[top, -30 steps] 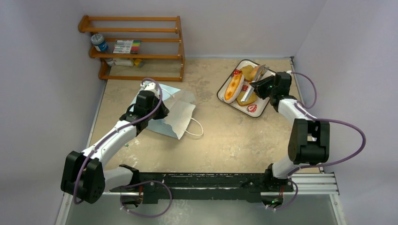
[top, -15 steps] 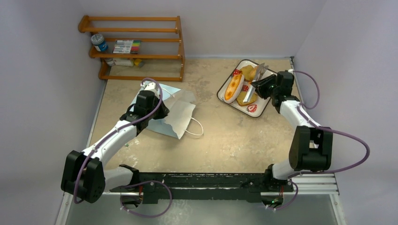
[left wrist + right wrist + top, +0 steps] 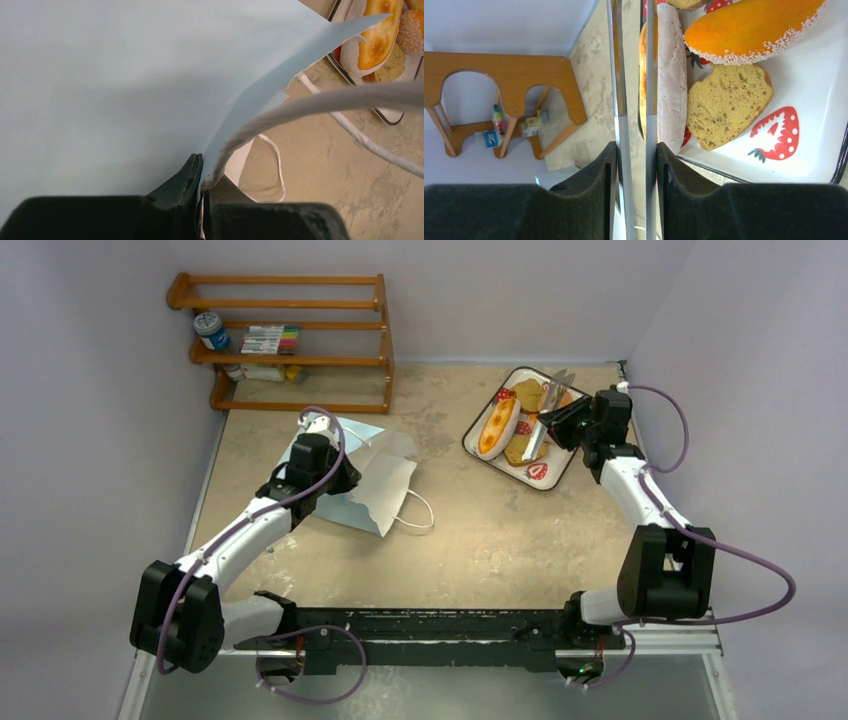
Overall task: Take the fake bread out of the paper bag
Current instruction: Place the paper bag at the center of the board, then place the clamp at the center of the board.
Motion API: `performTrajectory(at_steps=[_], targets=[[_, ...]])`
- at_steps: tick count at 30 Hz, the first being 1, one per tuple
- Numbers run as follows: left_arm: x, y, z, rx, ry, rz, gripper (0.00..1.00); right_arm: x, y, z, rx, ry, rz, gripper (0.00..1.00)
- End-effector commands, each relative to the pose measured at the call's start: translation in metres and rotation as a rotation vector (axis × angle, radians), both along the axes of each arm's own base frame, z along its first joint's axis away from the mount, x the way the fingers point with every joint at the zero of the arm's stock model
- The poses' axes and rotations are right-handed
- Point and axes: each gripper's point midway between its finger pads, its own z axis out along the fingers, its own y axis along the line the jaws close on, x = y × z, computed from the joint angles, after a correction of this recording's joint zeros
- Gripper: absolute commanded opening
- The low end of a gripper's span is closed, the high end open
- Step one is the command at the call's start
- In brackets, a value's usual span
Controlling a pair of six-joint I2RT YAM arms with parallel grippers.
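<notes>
top external view, from our left: our left gripper [image 3: 201, 175] is pinched tight on the edge of the light blue paper bag [image 3: 385, 490], which lies on the table [image 3: 480, 540]. further right, the fake bread [image 3: 497, 427] rests on the strawberry tray [image 3: 470, 447], well apart from the bag. our right gripper [image 3: 636, 150] clasps metal tongs [image 3: 553, 402] above that tray.

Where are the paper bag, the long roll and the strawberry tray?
paper bag [image 3: 382, 490], top view, pale flap.
long roll [image 3: 497, 427], top view, orange centre.
strawberry tray [image 3: 541, 478], top view, near corner.
</notes>
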Motion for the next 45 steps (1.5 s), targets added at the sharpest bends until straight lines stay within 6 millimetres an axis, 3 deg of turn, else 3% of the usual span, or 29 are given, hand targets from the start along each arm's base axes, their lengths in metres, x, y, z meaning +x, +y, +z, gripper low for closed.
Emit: performTrajectory(at_steps=[1,3,9,18,20,23,30,35,38,39,41,43,45], targets=[[0.009,0.004,0.007,-0.044,-0.049,0.068,0.00,0.006,0.012,0.048,-0.110,-0.127,0.072,0.29],[0.008,0.007,0.001,-0.059,-0.041,0.098,0.00,0.005,0.029,0.049,-0.165,-0.122,0.121,0.28],[0.011,0.017,-0.014,-0.099,-0.020,0.194,0.00,-0.009,0.115,0.034,-0.292,-0.077,0.320,0.27],[0.005,0.031,-0.012,-0.134,-0.045,0.283,0.00,-0.037,0.208,-0.031,-0.421,0.019,0.535,0.27],[0.004,0.032,-0.009,-0.145,-0.053,0.292,0.07,-0.041,0.222,-0.045,-0.464,0.040,0.564,0.28],[0.004,0.032,-0.003,-0.158,-0.066,0.295,0.20,-0.044,0.234,-0.062,-0.510,0.064,0.587,0.30],[0.010,0.031,0.018,-0.144,-0.107,0.276,0.49,-0.043,0.241,-0.090,-0.565,0.091,0.613,0.38],[0.018,0.029,0.044,-0.149,-0.148,0.265,0.60,-0.043,0.247,-0.101,-0.597,0.113,0.637,0.47],[0.019,0.026,0.055,-0.164,-0.160,0.256,0.63,-0.044,0.247,-0.103,-0.613,0.120,0.635,0.58],[0.019,0.026,0.059,-0.173,-0.166,0.258,0.64,-0.045,0.246,-0.103,-0.616,0.121,0.632,0.67],[0.018,0.026,0.065,-0.194,-0.180,0.268,0.66,-0.044,0.244,-0.102,-0.622,0.120,0.626,0.70],[0.017,0.026,0.072,-0.213,-0.195,0.273,0.68,-0.045,0.243,-0.101,-0.629,0.120,0.622,0.98],[0.016,0.027,0.081,-0.227,-0.212,0.276,0.69,-0.045,0.243,-0.098,-0.635,0.113,0.616,1.00]])
